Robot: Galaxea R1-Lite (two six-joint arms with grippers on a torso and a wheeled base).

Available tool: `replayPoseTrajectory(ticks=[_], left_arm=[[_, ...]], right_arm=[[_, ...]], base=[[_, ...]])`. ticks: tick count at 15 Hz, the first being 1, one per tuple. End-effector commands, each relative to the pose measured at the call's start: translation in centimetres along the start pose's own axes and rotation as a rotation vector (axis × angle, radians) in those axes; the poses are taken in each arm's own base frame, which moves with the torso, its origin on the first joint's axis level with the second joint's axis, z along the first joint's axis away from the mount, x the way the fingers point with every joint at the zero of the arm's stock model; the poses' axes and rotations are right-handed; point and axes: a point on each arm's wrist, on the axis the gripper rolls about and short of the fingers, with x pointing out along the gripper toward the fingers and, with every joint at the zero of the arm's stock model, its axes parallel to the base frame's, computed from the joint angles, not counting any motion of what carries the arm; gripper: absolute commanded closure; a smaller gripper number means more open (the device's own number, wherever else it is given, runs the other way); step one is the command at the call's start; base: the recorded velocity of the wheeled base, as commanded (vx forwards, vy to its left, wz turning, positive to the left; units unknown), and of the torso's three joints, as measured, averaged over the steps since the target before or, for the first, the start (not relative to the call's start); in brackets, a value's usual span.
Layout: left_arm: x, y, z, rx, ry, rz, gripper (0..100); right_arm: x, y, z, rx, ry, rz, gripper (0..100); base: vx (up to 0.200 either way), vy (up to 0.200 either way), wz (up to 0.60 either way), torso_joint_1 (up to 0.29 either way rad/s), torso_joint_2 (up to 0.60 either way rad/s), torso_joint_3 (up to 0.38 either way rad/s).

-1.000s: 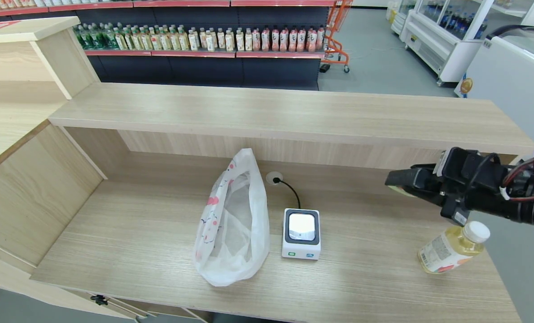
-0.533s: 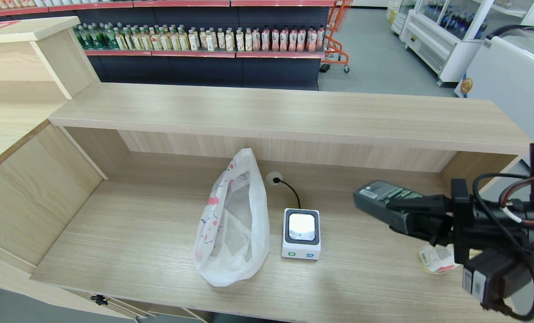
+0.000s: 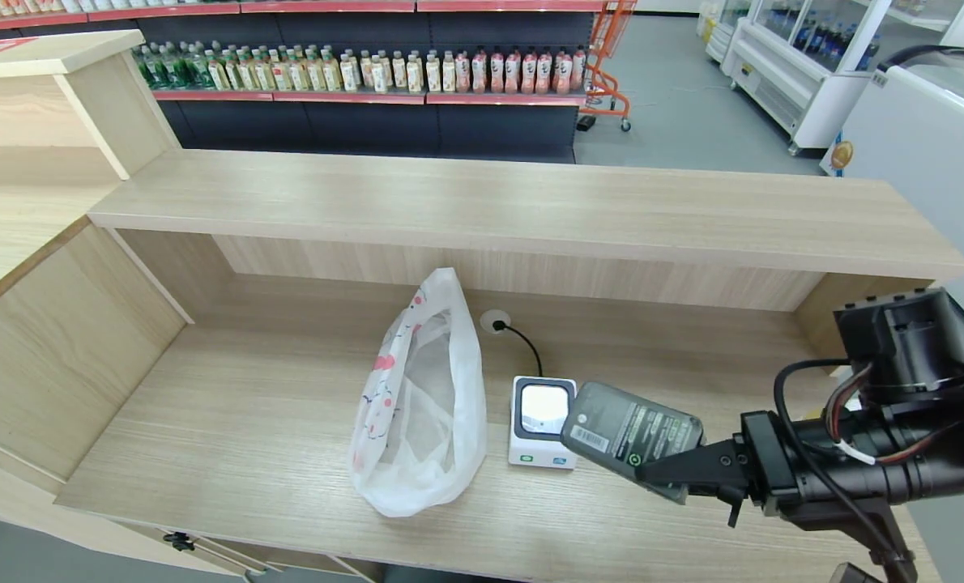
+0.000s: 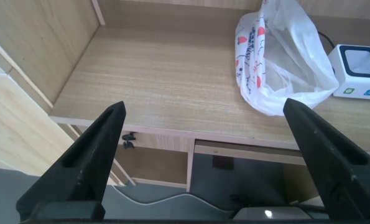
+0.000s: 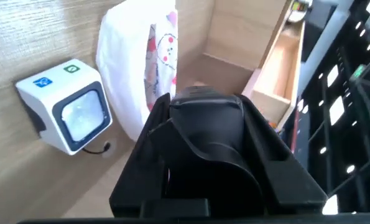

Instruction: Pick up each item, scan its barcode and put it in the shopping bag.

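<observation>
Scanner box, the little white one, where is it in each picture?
Head view: the scanner sits on the counter, right of the shopping bag, its right edge behind a dark packet.
Left wrist view: the scanner is far off, beside the shopping bag.
Right wrist view: the scanner is close, beside the shopping bag.
Shared landmark: the shopping bag with red spots.

Left gripper (image 4: 204, 107) hangs out past the front edge of the desk (image 4: 160, 81), jaws wide apart. White bag (image 4: 278, 56) with red print lies slumped on the desk, mouth open, just beside the white scanner (image 4: 357, 71). Black cable (image 4: 324, 38) runs behind the bag. Small black latch (image 4: 129, 140) sits under the desk edge.
</observation>
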Motion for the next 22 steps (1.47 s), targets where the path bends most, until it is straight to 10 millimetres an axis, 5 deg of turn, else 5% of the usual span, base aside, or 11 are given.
replayPoseTrajectory(ticks=[1, 7, 22], left_arm=[[0.0, 0.0, 0.0, -0.001, -0.001, 0.000, 0], [0.0, 0.0, 0.0, -0.001, -0.001, 0.000, 0], [0.0, 0.0, 0.0, -0.001, -0.001, 0.000, 0]], right_arm=[[1.2, 0.7, 0.3, -0.032, -0.052, 0.003, 100], [6.4, -0.1, 1.8, -0.134, -0.217, -0.079, 100], [8.2, 1.6, 0.3, -0.218, -0.194, -0.208, 100]], base=[[0.000, 0.000, 0.00, 0.000, 0.00, 0.000], [0.000, 0.000, 0.00, 0.000, 0.00, 0.000], [0.000, 0.000, 0.00, 0.000, 0.00, 0.000]])
